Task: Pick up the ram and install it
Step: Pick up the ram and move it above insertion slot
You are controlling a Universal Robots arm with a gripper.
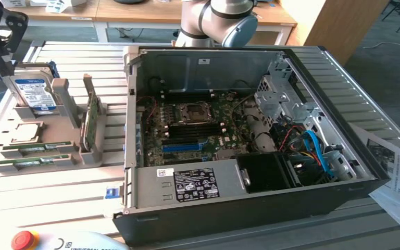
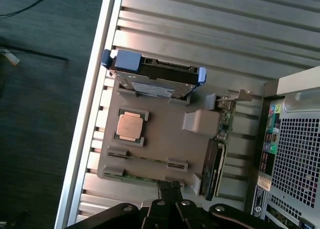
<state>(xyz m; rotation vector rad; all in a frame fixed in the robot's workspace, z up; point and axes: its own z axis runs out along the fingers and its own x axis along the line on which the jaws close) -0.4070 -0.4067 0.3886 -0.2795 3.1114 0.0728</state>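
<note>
Two rams stand on edge in the grey holder tray (image 1: 61, 156) at the exterior view's left: one ram (image 1: 36, 147) and a second ram (image 1: 32, 162) just in front of it. In the wrist view a ram (image 2: 146, 160) shows as a thin green strip between two grey clips, far below my gripper (image 2: 169, 188). The gripper's dark fingers are shut together with nothing between them. My gripper (image 1: 2, 60) hangs high over the tray, well above the parts.
The tray also holds a hard drive (image 1: 35, 94), a CPU (image 1: 25, 133) and a green card on edge (image 1: 89, 122). The open PC case (image 1: 207, 219) stands to the exterior view's right, its motherboard (image 1: 193, 130) with a blue slot (image 1: 185, 147) exposed. A red stop button (image 1: 23, 239) sits in front.
</note>
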